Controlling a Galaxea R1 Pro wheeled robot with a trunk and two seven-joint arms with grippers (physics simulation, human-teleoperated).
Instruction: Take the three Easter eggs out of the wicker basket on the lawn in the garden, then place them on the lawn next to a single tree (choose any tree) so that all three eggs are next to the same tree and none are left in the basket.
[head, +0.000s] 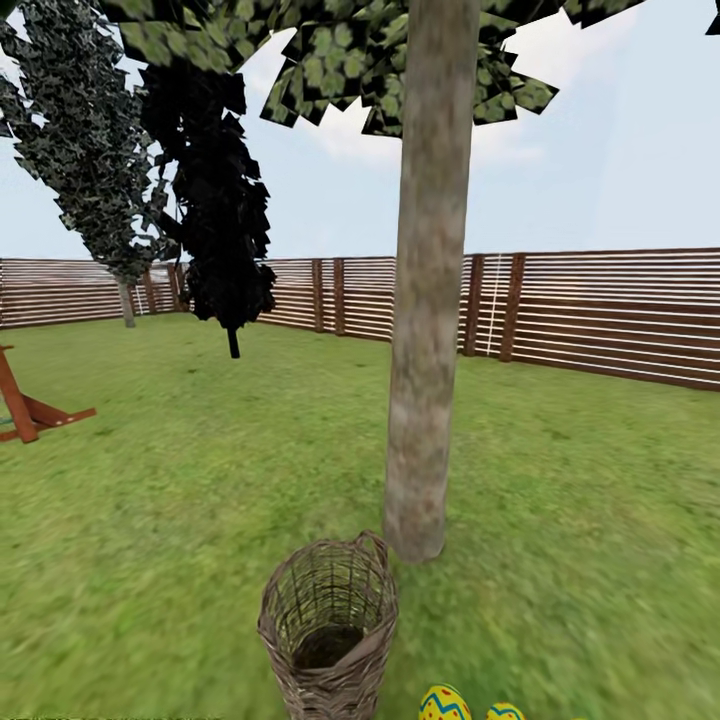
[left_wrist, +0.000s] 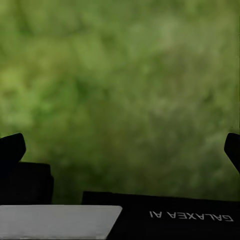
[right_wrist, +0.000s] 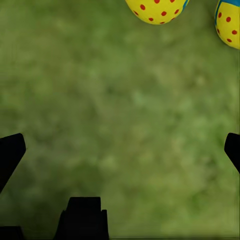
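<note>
The brown wicker basket stands on the lawn just in front of the thick pale trunk of the tree; what I see of its inside is dark and holds no egg. Two yellow Easter eggs with red dots lie on the grass right of the basket, at the head view's lower edge. The same two eggs lie beyond my open right gripper. My left gripper is open over bare grass. A third egg is out of view.
A slatted wooden fence runs along the back of the garden. A thin-trunked black-foliage tree stands at the back left, another leafy tree beyond it. A red-brown wooden frame sits at the left edge.
</note>
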